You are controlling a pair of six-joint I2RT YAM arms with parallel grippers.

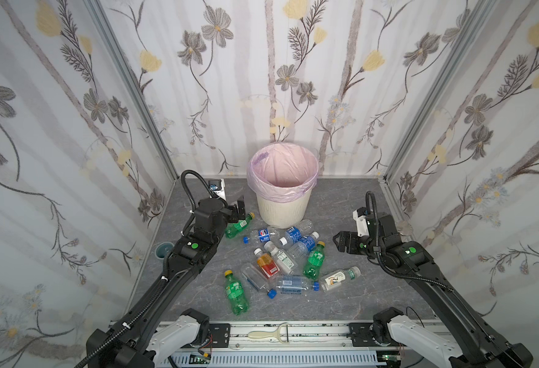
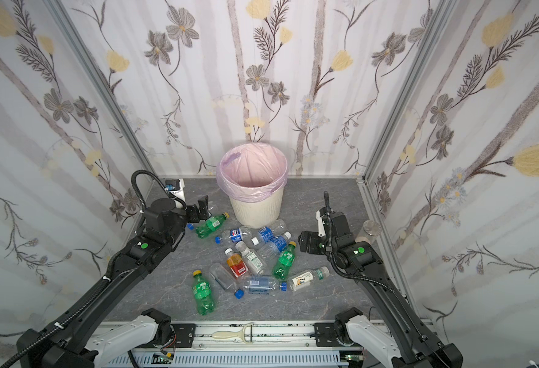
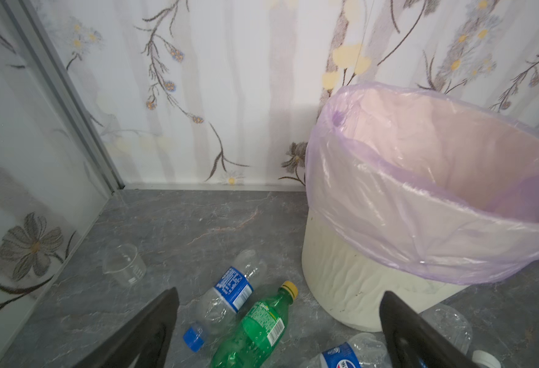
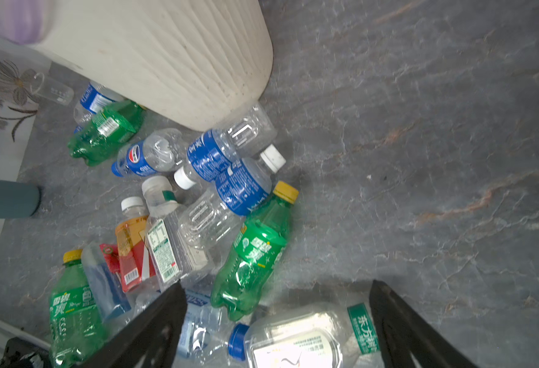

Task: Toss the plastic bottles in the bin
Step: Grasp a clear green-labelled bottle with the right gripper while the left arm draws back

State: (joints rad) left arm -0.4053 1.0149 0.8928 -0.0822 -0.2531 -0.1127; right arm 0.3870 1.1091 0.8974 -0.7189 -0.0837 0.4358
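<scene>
Showing clear cup (image 3: 124,263) by left wrist.

Labels only, and there's a fair bit to read. The round red, white and blue Pepsi logo shows on the blue label of a clear bottle (image 4: 148,157) lying near the bin, and again on the same bottle in a top view (image 1: 263,234). On the green bottle with the yellow cap (image 4: 255,251), white Chinese characters that look like 雪碧; a second green bottle (image 4: 72,310) carries the same white characters. Down by the wrist camera, a clear bottle with a green neck band (image 4: 362,331) reads 东方树叶. The orange-red bottle (image 4: 131,251) shows a barcode, digits too small to make out. The other blue labels carry print too fine to read.
</scene>
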